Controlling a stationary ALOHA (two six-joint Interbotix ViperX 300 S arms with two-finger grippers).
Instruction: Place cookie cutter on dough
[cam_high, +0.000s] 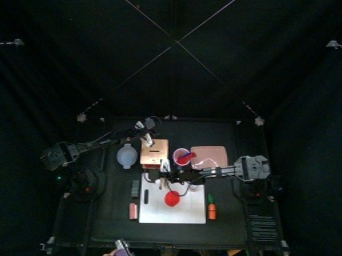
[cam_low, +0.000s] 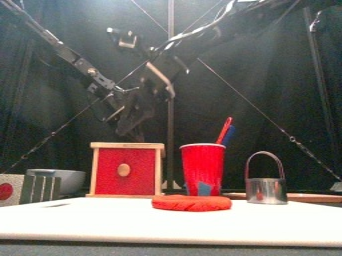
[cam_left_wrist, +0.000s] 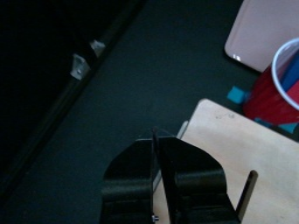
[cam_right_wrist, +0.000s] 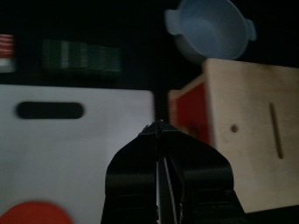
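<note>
Low in the middle of the front view, the dough (cam_low: 191, 203) lies as a flat red disc on the white cutting board (cam_low: 80, 222), near the camera and touched by nothing. Behind it stands the red cup (cam_low: 203, 169) with sticks poking from it. To the right of the cup, toward the right of the frame, sits the metal cookie cutter (cam_low: 265, 180) with its arched handle, upright and apart from the dough. Left of the cup is a wooden box with a red face (cam_low: 127, 170).

From above, the dough (cam_high: 174, 196) shows as a red spot in the middle of the board in the centre of the frame. The left gripper (cam_high: 151, 124) hangs up and to the left of it, well apart, over the dark table beyond the board. Its own camera shows its jaws pressed together with nothing between them, the wooden box (cam_left_wrist: 251, 149) and the cup (cam_left_wrist: 274, 92) ahead of it at the right of the frame.

The right gripper (cam_right_wrist: 156, 128) also has its jaws closed together and empty. In its view the dough (cam_right_wrist: 38, 213) peeks in at the lower left corner, on the white board (cam_right_wrist: 82, 149) with its slot handle, off to one side of the jaw tips. A pale blue bowl (cam_right_wrist: 211, 26) sits at the upper right of that frame.
</note>
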